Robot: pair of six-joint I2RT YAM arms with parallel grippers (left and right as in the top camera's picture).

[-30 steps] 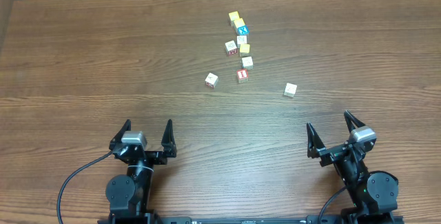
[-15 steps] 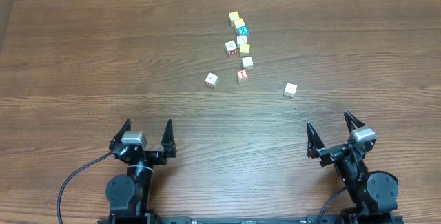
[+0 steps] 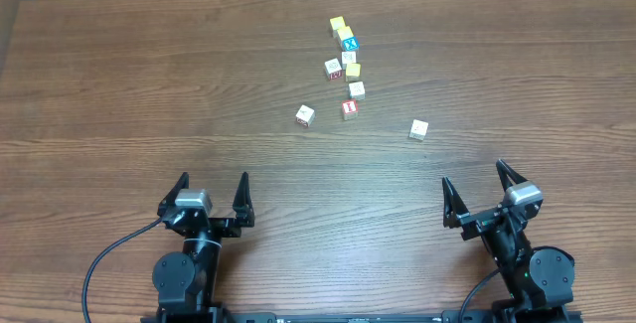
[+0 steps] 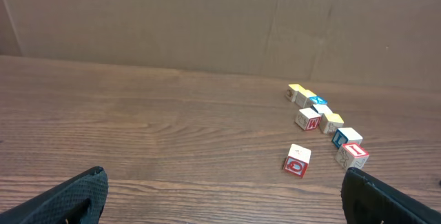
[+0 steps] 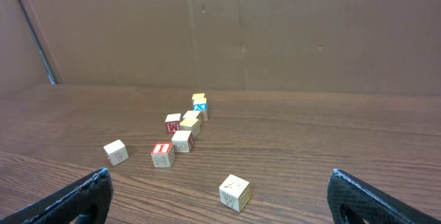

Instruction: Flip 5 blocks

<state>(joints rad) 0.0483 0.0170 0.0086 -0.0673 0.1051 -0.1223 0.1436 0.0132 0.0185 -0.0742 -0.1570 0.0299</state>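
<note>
The left gripper (image 3: 213, 177) is seen spread wide and empty at the near left. Eight pale blocks (image 3: 349, 108) are counted overhead, far of centre. One stray block (image 5: 234, 191), cut from the left wrist view, is shown by the right wrist view. The right gripper (image 3: 474, 172) is likewise spread and empty.

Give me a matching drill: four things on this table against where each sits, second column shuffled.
1. blue-topped cube
2. red-topped block
3. stray pale block
4. left gripper

a. alone, nearest the right gripper
b. near table edge, fingers spread
c. far in the row, beside a yellow cube
d. near end of the row

Pairs: 1-c, 2-d, 3-a, 4-b.
</note>
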